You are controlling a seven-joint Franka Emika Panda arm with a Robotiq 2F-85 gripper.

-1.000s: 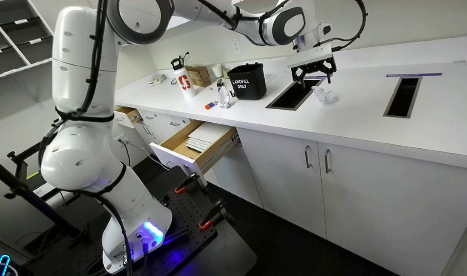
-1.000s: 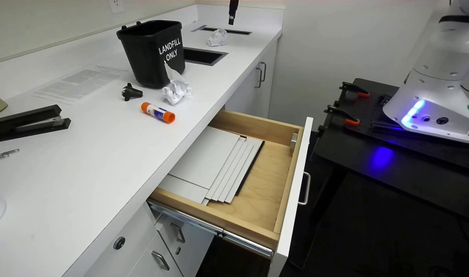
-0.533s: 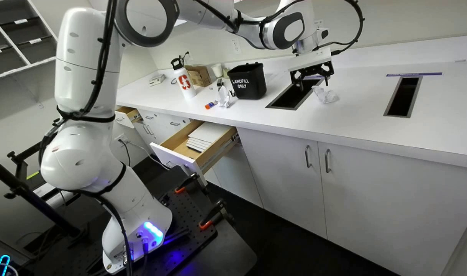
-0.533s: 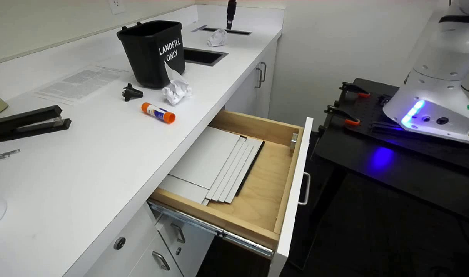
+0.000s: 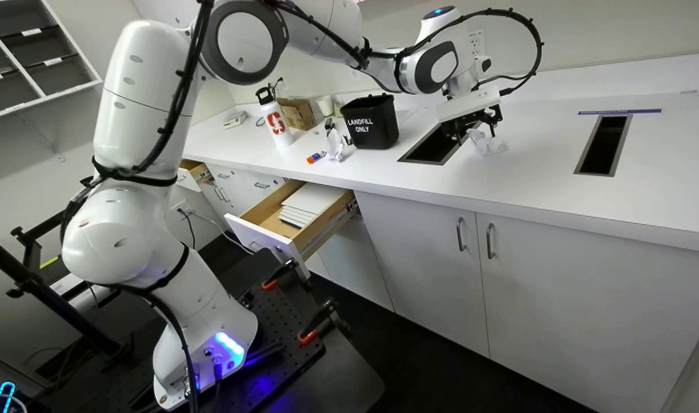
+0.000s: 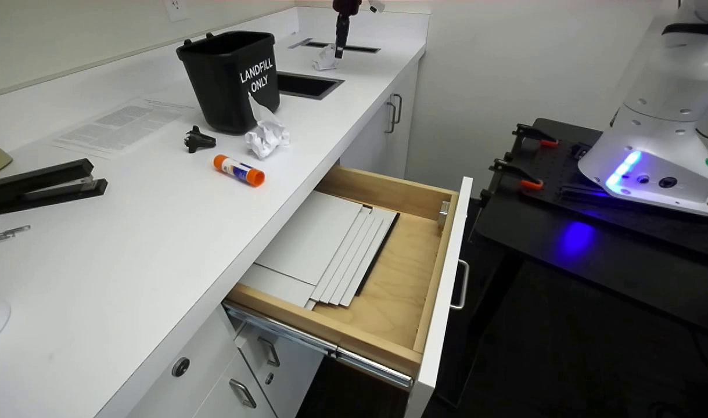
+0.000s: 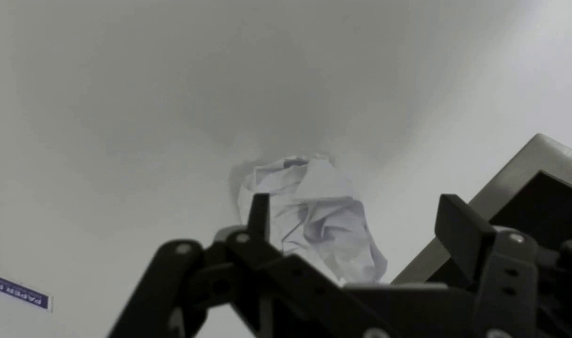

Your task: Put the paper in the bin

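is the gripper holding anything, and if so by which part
Nothing is held: the gripper is open, its fingers apart, and counter shows between the crumpled paper and one finger.

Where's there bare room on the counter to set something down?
Bare counter shows between the crumpled paper by the gripper and the slot farther from the bin, and between the stapler and open drawer. It's crowded beside the bin, where a second crumpled paper, glue stick and staple remover lie.
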